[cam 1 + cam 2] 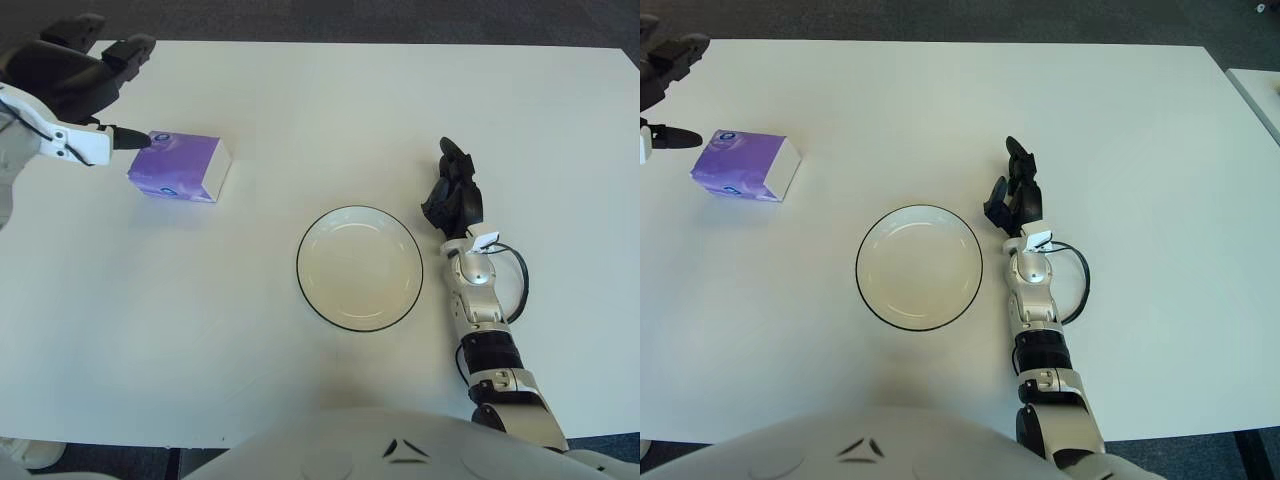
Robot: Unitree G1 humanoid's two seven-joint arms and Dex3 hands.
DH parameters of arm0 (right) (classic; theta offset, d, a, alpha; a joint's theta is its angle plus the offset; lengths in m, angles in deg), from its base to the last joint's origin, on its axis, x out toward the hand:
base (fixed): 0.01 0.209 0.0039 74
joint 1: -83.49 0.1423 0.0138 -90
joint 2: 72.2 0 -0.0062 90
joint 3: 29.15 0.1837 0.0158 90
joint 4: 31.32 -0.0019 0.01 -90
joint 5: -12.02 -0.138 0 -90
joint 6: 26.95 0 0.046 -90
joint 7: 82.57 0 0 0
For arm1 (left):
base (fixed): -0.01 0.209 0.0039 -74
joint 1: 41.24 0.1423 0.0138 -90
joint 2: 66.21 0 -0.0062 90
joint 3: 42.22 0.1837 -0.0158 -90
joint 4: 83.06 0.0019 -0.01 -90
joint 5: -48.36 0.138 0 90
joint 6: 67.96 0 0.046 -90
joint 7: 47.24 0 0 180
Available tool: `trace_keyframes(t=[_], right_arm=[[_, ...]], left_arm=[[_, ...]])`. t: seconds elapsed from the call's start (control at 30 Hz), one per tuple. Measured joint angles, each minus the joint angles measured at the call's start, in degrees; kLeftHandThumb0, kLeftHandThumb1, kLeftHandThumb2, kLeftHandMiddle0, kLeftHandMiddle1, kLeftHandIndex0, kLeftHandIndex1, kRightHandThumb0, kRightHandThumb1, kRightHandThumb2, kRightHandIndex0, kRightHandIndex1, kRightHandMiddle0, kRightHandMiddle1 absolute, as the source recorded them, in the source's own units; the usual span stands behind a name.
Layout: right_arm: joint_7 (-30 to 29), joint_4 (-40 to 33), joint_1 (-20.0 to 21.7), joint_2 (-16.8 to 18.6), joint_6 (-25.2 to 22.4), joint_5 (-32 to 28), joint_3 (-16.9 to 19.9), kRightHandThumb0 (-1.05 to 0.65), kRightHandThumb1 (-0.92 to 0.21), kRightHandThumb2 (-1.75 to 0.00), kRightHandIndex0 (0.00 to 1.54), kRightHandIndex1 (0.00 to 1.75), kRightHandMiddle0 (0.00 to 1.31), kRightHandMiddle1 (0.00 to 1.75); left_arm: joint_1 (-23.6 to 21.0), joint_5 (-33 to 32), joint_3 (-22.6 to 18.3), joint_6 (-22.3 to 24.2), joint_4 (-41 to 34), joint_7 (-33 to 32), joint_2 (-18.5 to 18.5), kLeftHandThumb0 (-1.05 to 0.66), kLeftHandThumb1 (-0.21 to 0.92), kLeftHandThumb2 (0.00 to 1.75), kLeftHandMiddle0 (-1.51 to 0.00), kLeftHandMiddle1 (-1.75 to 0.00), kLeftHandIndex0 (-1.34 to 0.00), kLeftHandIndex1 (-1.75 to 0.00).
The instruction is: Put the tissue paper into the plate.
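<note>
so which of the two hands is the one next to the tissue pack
The left hand, at the table's far-left corner, fingers spread, one fingertip just beside the purple tissue pack. The right hand shows beside the plate, on its right.

Purple tissue pack (179, 167), cream plate (359, 268) with thin black rim, plain white table (300, 120), black hands

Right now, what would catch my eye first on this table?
The purple tissue pack at the far left of the white table, with the left hand open beside it. Then the empty black-rimmed plate in the middle, and the right hand just to its right.
</note>
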Motion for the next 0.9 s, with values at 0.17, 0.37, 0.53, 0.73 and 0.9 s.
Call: trace_keyframes(t=[0.17, 0.37, 0.53, 0.73, 0.9], right_arm=[[0.00, 0.97, 0.68, -0.18, 0.29, 0.00, 0.33, -0.69, -0.92, -0.97, 0.18, 0.01, 0.00, 0.42], [0.02, 2.08, 1.79, -0.20, 0.52, -0.01, 0.50, -0.68, -0.92, -0.97, 0.19, 0.01, 0.00, 0.43], [0.48, 2.64, 2.34, -0.29, 0.58, -0.02, 0.68, -0.68, -0.92, -0.98, 0.19, 0.01, 0.00, 0.44], [0.79, 2.80, 2.42, -0.34, 0.86, -0.02, 0.82, -0.68, -0.92, -0.99, 0.20, 0.01, 0.00, 0.45], [0.82, 2.96, 2.53, -0.47, 0.96, 0.01, 0.86, -0.69, -0.92, -0.99, 0.20, 0.01, 0.00, 0.44]], left_arm=[[-6.53, 2.57, 5.82, -0.96, 7.12, 4.10, -0.11, -1.05, 0.92, 0.38, 0.00, 0.00, 0.00, 0.00], [-13.55, 4.47, 11.67, -2.91, 13.54, 8.17, 0.77, -1.05, 0.92, 0.31, 0.00, 0.00, 0.00, 0.00], [-18.00, 8.62, 16.85, -4.72, 22.25, 4.47, 3.81, -1.05, 0.92, 0.28, 0.00, 0.00, 0.00, 0.00], [-19.09, 9.84, 20.91, -9.06, 28.05, 2.20, 5.75, -1.05, 0.92, 0.24, 0.00, 0.00, 0.00, 0.00], [-19.16, 9.15, 22.26, -11.80, 28.75, 3.23, 6.01, -1.05, 0.92, 0.23, 0.00, 0.00, 0.00, 0.00]])
